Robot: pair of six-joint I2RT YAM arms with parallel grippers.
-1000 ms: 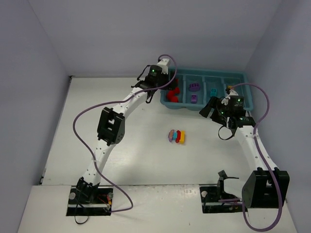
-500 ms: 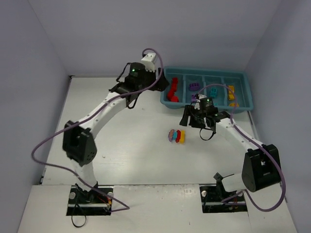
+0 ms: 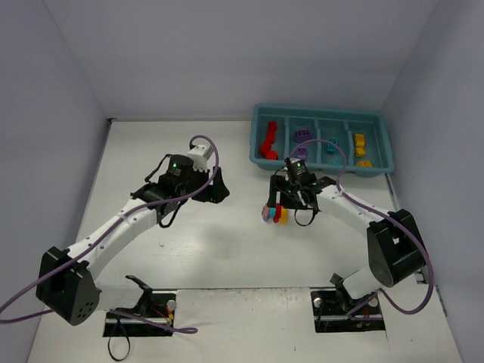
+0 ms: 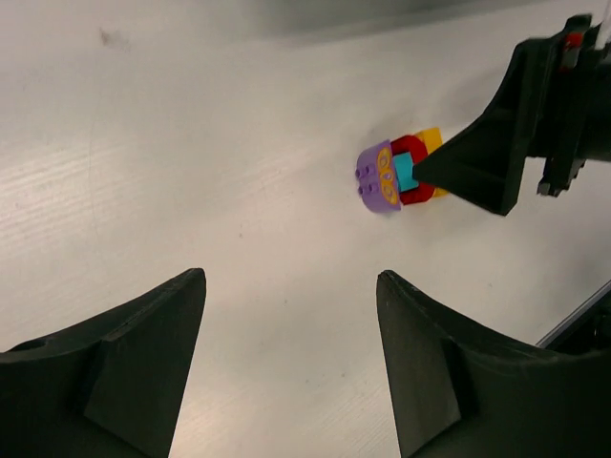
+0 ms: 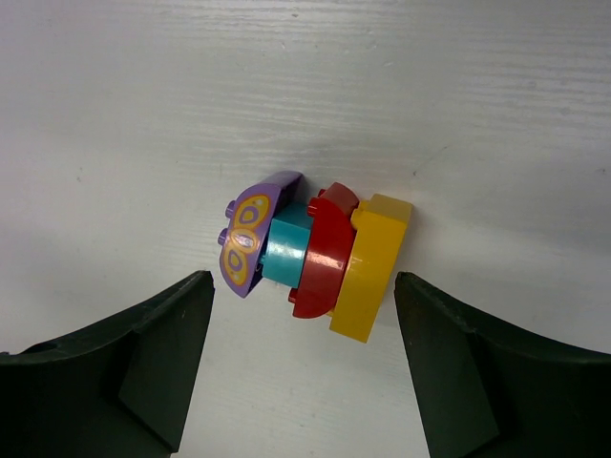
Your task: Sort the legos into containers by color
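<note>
Stacked legos (image 5: 315,253), a printed purple cap, cyan, red and yellow bricks pressed together, lie on their side on the table (image 3: 189,242), on the near side of the teal tray (image 3: 321,111), just off its red-brick end. The right gripper (image 5: 301,286) hangs over them with fingers wide apart, touching nothing. The left gripper (image 4: 291,286), also spread and empty, sits farther from the tray. The stack looks light, rigid and slick. Pinching the flat purple and yellow end faces seems safest, though the stud joints may slip when the colours are pulled apart.
</note>
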